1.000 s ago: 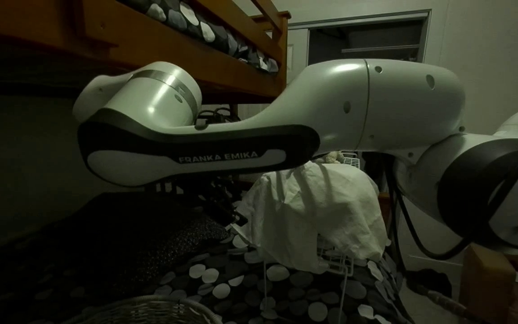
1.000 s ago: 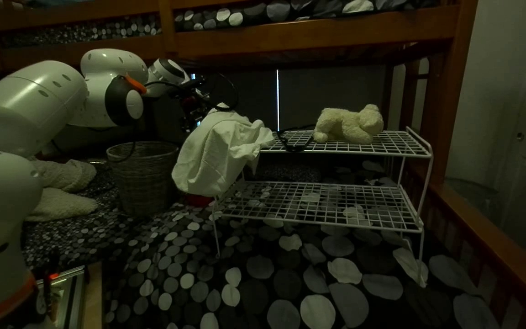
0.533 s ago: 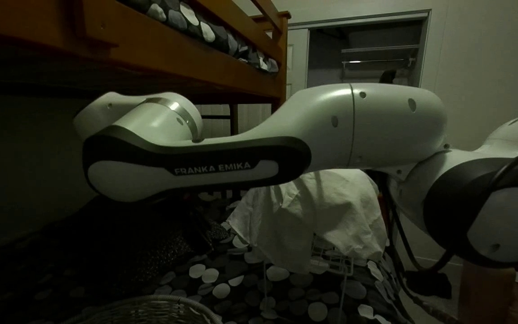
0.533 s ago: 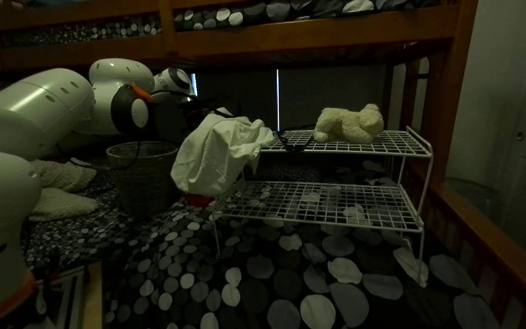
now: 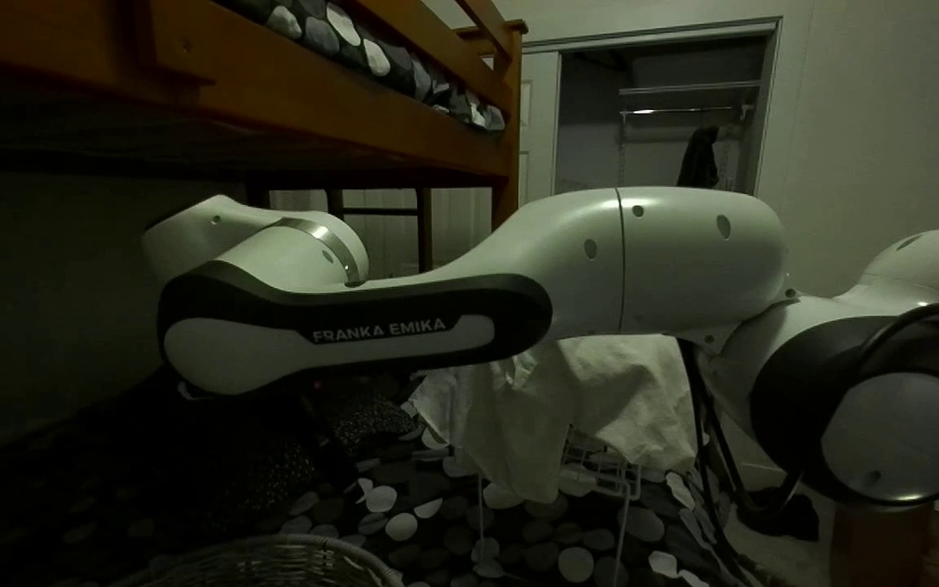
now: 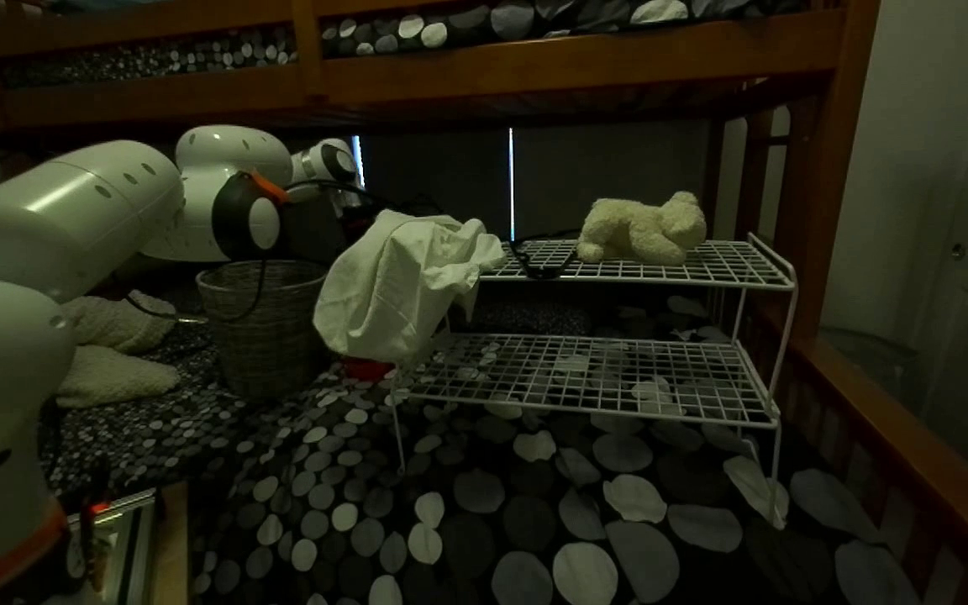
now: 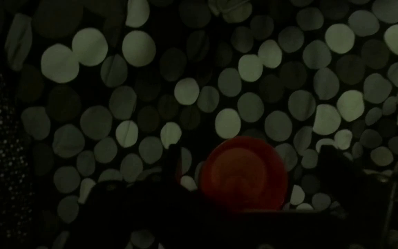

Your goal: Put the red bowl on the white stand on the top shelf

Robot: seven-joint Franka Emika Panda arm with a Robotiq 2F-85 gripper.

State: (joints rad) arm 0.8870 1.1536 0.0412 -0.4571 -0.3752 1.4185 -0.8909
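Note:
The red bowl (image 7: 240,173) lies on the spotted bedding, seen from above in the wrist view. In an exterior view only a red sliver of the bowl (image 6: 366,368) shows below the white cloth. My gripper (image 7: 250,148) is open, its dark fingers (image 7: 174,160) on either side of the bowl in the picture, apart from it. How high it is above the bowl is hard to tell. The gripper is mostly hidden behind the arm and cloth in both exterior views. The white wire stand (image 6: 585,374) has two shelves; its top shelf (image 6: 728,265) is partly covered.
A white cloth (image 6: 400,286) drapes over the stand's near-arm end, also seen here (image 5: 510,432). A cream plush toy (image 6: 639,228) and a dark strap-like item (image 6: 543,270) lie on the top shelf. A wicker basket (image 6: 261,328) stands beside. The bunk frame (image 6: 585,71) hangs overhead.
The arm has moved down in both exterior views, and the gripper has sunk behind the cloth. The bowl, stand and plush toy have not moved.

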